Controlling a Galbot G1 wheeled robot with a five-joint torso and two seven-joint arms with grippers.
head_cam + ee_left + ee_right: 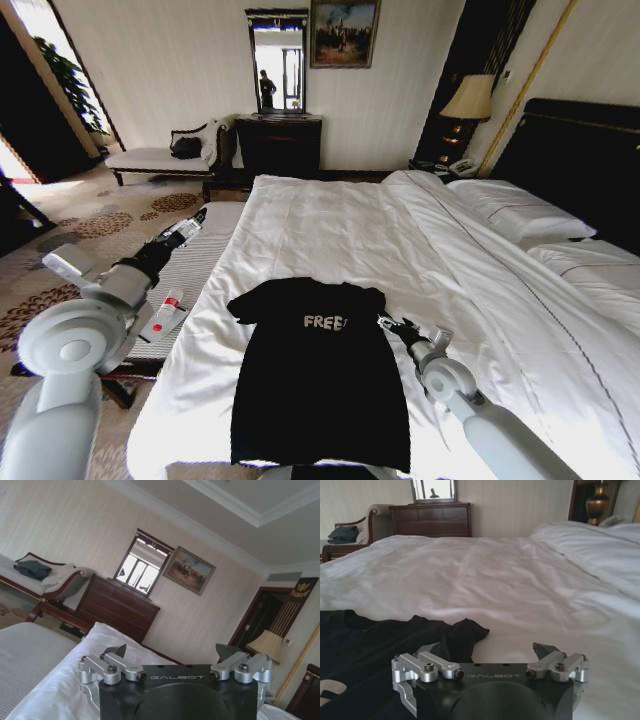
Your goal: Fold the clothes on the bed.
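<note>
Head view: black T-shirt (320,375) lies flat, face up, on the near end of the bed (400,230), hem toward the robot. Right gripper (398,328) sits low at the shirt's right sleeve (465,630), jaws spread, nothing in them. Left gripper (190,226) hangs out over the bench (190,270), well apart from the shirt, jaws parted too (idle). To grab well, I'd judge the right should pinch only the sleeve edge, not the duvet beneath. A small bottle lies on the bench.
</note>
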